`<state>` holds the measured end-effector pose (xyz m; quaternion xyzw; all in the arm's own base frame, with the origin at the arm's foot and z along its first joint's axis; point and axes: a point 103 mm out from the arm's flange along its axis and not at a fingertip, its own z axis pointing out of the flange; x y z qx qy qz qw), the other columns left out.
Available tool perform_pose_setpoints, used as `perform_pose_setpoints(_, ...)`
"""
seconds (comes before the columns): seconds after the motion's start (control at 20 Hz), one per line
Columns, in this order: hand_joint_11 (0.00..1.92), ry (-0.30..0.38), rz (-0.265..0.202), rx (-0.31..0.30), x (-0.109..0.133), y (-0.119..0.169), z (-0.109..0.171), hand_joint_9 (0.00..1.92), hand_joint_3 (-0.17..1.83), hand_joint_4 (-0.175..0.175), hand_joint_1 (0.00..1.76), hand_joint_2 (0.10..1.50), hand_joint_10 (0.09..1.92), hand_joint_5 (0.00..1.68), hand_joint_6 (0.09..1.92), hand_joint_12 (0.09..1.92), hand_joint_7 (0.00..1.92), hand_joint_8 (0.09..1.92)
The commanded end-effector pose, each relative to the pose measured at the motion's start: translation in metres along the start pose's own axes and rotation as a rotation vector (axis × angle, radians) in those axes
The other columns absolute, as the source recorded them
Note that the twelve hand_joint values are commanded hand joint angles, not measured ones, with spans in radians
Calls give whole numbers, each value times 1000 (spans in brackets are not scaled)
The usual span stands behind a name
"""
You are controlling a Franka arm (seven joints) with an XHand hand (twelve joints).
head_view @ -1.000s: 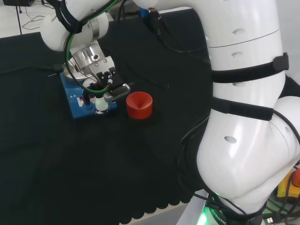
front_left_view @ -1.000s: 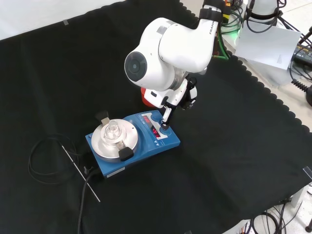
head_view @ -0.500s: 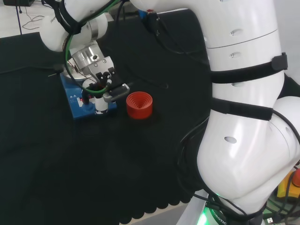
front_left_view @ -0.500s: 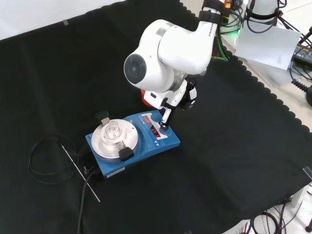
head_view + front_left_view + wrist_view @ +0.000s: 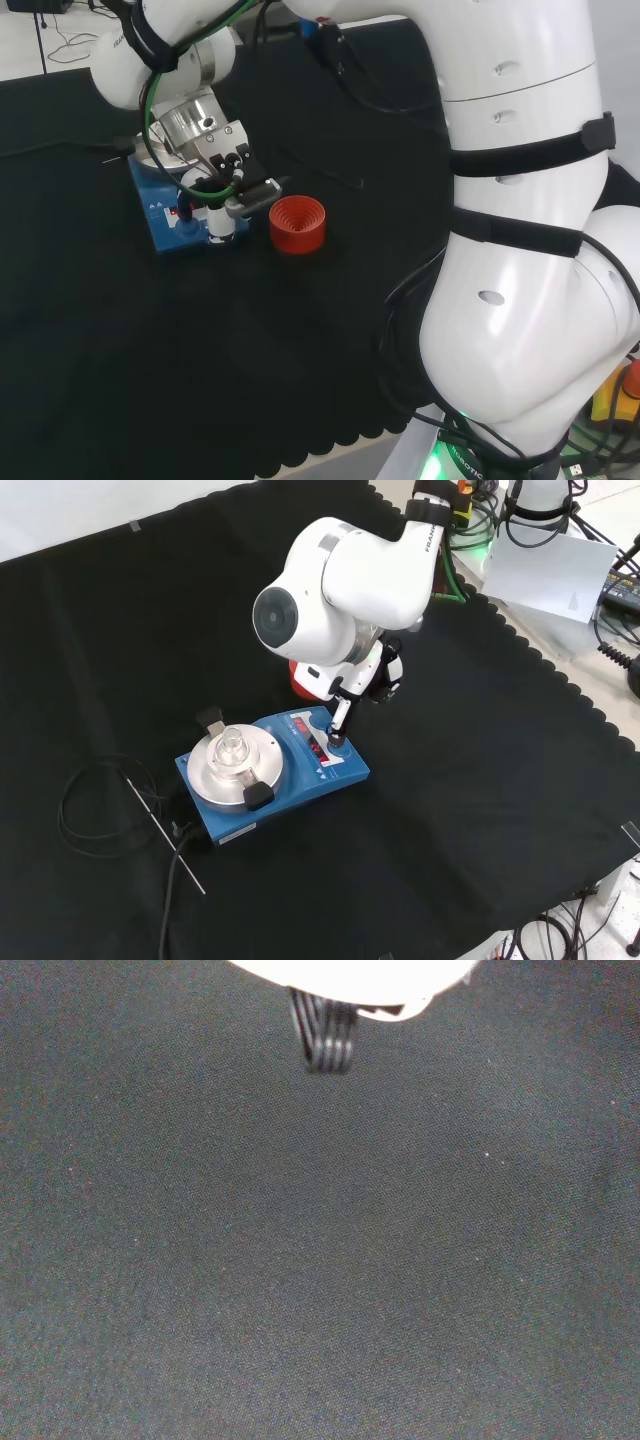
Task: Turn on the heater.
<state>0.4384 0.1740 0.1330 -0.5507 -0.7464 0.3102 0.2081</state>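
One blue heater [image 5: 170, 222] sits on the black cloth of the worktop [image 5: 120, 380] at the left of the head view, and we see our hand [image 5: 222, 195] low over its front edge, one finger [image 5: 215, 222] pointing straight down at the control panel while the grey wrist camera lies out level toward the red ribbed ring [image 5: 297, 223] just to the right. The hand holds nothing; its fingers are mostly closed. Small white marks and a red lit patch show on the heater's panel, but we cannot make out any writing there. Our own big white arm links [image 5: 520, 230] stand at the right of this view.

From the front view, we find the heater [image 5: 345, 771] near the middle of the cloth, with a round metal plate [image 5: 205, 775] on its left part and a small clear glass piece [image 5: 231, 747] standing on that plate. The panel with its red lights faces right, and the tip of one finger [image 5: 339, 730] touches or nearly touches a knob there; we cannot tell which. A large white link [image 5: 330, 580] stands before most of the hand [image 5: 378, 680] and hides part of the red ring [image 5: 303, 683] behind it. A black cable [image 5: 85, 810] coils on the cloth left of the heater, beside a thin rod [image 5: 165, 835]. White paper [image 5: 545, 570] lies off the cloth at upper right.

At the wrist, we see bare black cloth [image 5: 320, 1260] and a dark ribbed part [image 5: 322, 1035] under a blurred white piece of the hand [image 5: 350, 980].
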Motion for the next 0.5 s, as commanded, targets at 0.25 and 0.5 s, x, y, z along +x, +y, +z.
perform_pose_setpoints(0.25,1050,1,13,-60,0,-28,-27,1534,1121,-37,1426,664,1503,333,448,1383,1401,1637)
perform_pose_setpoints(0.5,1050,3,17,-85,-1,-42,-33,1533,1121,-37,1426,664,1502,333,461,1382,1400,1636)
